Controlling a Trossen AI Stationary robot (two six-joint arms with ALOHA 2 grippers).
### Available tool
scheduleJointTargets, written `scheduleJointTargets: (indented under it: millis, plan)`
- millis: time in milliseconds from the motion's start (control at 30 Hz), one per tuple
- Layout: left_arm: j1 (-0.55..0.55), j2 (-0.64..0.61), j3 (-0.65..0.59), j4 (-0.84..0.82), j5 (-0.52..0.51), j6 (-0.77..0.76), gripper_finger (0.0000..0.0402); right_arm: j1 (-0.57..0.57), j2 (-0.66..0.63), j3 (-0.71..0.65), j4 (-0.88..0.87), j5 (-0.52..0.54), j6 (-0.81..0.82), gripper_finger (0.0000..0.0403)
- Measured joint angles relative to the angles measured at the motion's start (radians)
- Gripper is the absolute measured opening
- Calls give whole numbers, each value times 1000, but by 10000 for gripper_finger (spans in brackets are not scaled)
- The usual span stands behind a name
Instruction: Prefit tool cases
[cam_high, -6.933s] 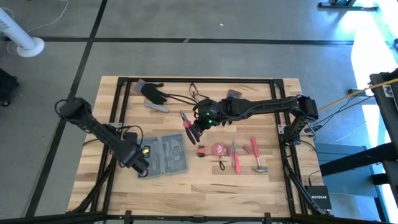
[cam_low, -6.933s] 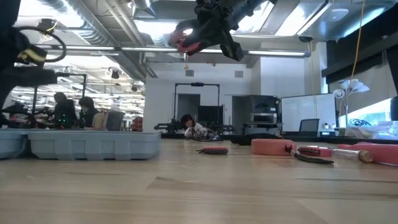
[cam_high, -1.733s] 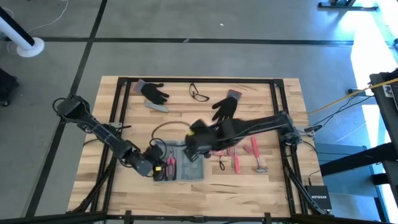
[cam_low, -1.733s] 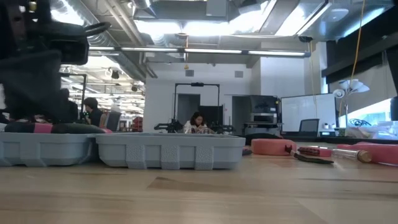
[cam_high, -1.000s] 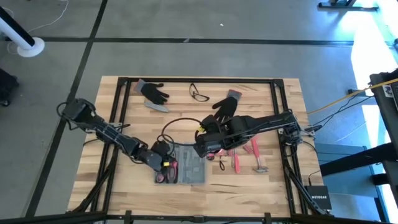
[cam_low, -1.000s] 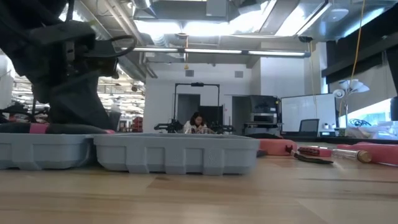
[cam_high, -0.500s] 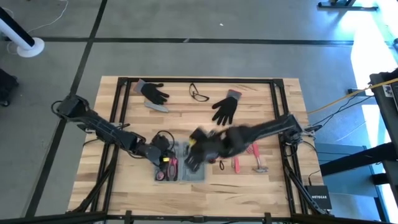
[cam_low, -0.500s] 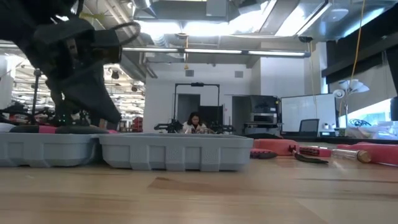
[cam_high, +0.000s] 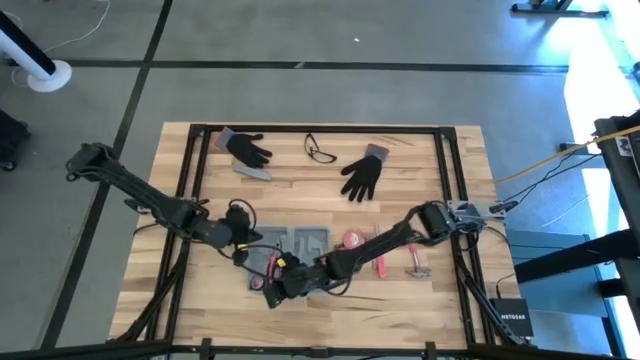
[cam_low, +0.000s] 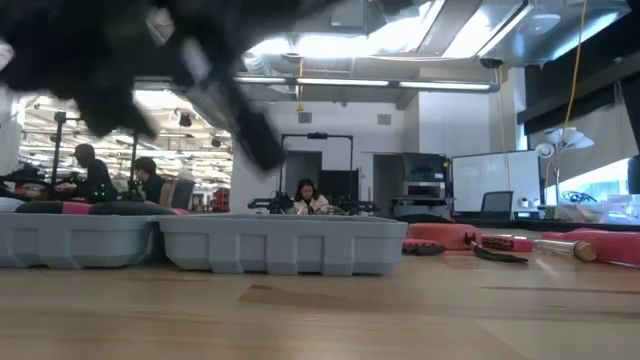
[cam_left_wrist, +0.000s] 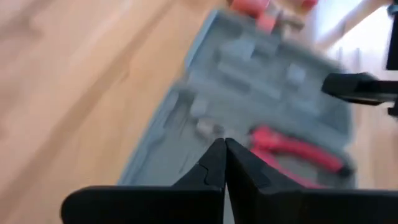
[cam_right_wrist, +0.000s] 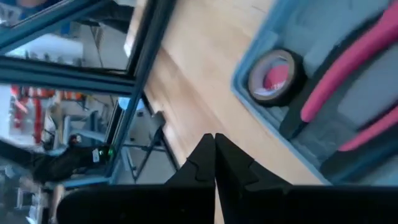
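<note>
On the wooden desk (cam_high: 330, 190), framed by black rails, the open tool case (cam_high: 292, 252) lies flat near the front middle, its two blue-grey halves side by side; the low view shows them as two ribbed tubs (cam_low: 285, 245) resting on the boards. Inside the half on the left arm's side lie red-handled pliers (cam_left_wrist: 298, 149) in a moulded recess, and a small roll of tape (cam_right_wrist: 275, 76) sits in a corner recess beside them.

From the left edge the left arm reaches across toward the case, and its left end effector (cam_high: 243, 243) is at the case's left edge, above it; the left wrist view has its two dark fingers (cam_left_wrist: 214, 163) pressed together, clenched with nothing between them, over the grey interior. The right arm stretches low and long from the desk's right side, and its right end effector (cam_high: 277, 279) is at the front left corner of the case; its fingers (cam_right_wrist: 202, 158) are likewise clenched together and grasp nothing, pointing past the case rim toward bare wood.

Right of the case, loose tools lie grouped: a red tape measure (cam_high: 351, 238), a red-handled screwdriver (cam_high: 381, 262) and a small hammer (cam_high: 415, 265). At the back of the desk are two black gloves, one at the left (cam_high: 245, 148) and one toward the middle (cam_high: 363, 175), with a pair of safety glasses (cam_high: 319, 151) between them and a small grey bar (cam_high: 252, 171) just in front of the left glove.

Beyond the desk, the low view shows people seated in the room behind (cam_low: 305, 198).
</note>
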Motion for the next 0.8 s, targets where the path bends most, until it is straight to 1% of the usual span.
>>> scheduleJointTargets:
  millis: [67, 167, 267, 367, 600, 800]
  plan:
    - [-8, 1, -41, 33, 0, -68, 0, 1, 31, 5, 11, 3, 50, 0]
    - [-16, 0, -65, 58, -9, -161, 0, 1, 39, 9, 4, 31, 69, 0]
    - [-28, 13, -63, 71, -31, -164, 0, -5, 34, 13, -14, 35, 69, 0]
    - [-29, 34, -63, 78, -32, -146, 0, -14, 34, 11, -69, 20, 89, 0]
    - [-28, 82, -63, 106, -33, -178, 0, -40, 34, 11, -144, 41, 119, 0]
    - [-28, 100, -63, 134, -35, -178, 0, -48, 42, 13, -152, -1, 111, 0]
